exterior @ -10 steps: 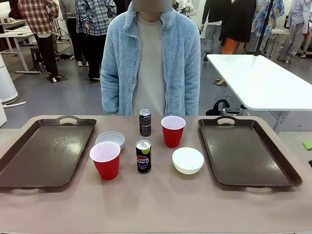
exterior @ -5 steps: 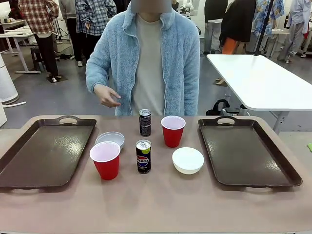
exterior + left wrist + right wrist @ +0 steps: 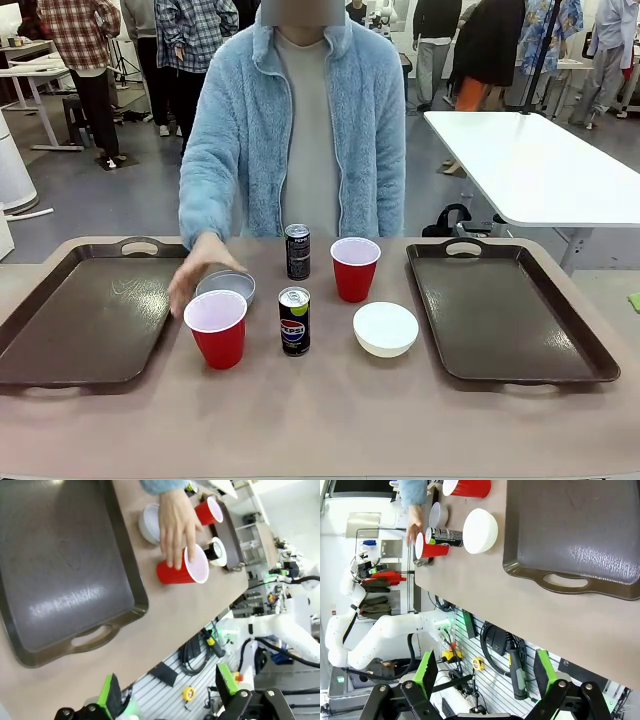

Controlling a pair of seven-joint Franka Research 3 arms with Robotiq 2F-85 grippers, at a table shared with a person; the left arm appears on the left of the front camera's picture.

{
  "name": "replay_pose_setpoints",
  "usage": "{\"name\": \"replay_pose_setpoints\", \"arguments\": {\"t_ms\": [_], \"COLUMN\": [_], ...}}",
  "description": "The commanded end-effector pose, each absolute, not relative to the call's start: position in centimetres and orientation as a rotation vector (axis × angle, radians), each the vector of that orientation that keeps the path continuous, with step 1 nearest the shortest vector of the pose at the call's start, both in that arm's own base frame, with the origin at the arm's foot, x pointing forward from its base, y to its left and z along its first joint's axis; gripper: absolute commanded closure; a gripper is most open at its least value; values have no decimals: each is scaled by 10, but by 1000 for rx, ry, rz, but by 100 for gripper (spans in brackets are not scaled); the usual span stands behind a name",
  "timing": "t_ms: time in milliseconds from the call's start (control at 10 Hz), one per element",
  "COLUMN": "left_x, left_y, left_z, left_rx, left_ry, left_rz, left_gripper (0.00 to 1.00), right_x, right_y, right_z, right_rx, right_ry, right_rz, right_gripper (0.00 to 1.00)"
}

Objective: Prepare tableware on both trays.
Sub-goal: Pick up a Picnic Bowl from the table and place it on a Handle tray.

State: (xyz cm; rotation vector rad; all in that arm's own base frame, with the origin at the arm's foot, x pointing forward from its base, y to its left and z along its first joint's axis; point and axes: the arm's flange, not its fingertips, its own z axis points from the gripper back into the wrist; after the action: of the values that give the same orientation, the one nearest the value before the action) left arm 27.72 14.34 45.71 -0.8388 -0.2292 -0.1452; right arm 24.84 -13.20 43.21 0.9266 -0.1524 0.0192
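Low in both wrist views, the left gripper [image 3: 168, 689] and right gripper [image 3: 485, 674] gape empty. Centre-left in the front view, a person's hand [image 3: 200, 268] reaches over a white bowl [image 3: 232, 287] just beside the left tray [image 3: 90, 312]. The arms would do best to wait until it clears.

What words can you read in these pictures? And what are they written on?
"PEPSI": small white letters near the top of the far can.
Near can: it has a round red, white and blue logo, but the lettering by it is too small to read.
Red cups, white bowls and trays: no writing that I can see.
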Motion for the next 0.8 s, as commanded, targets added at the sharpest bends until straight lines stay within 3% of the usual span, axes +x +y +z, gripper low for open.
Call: {"name": "replay_pose_setpoints", "arguments": {"t_ms": [0, 300, 700], "left_x": [276, 276, 276], "left_y": [144, 144, 144], "left_z": [457, 457, 457], "left_rx": [-858, -858, -858], "left_ry": [-233, -233, -233], "left_rz": [-142, -142, -142], "left_gripper": [0, 0, 0], "right_x": [251, 258, 286], "right_y": [-133, -83, 66], "right_z": [431, 453, 456], "right_rx": [940, 754, 359], "right_ry": [-162, -112, 8], "right_rz": [24, 35, 76], "right_gripper": [0, 0, 0]}}
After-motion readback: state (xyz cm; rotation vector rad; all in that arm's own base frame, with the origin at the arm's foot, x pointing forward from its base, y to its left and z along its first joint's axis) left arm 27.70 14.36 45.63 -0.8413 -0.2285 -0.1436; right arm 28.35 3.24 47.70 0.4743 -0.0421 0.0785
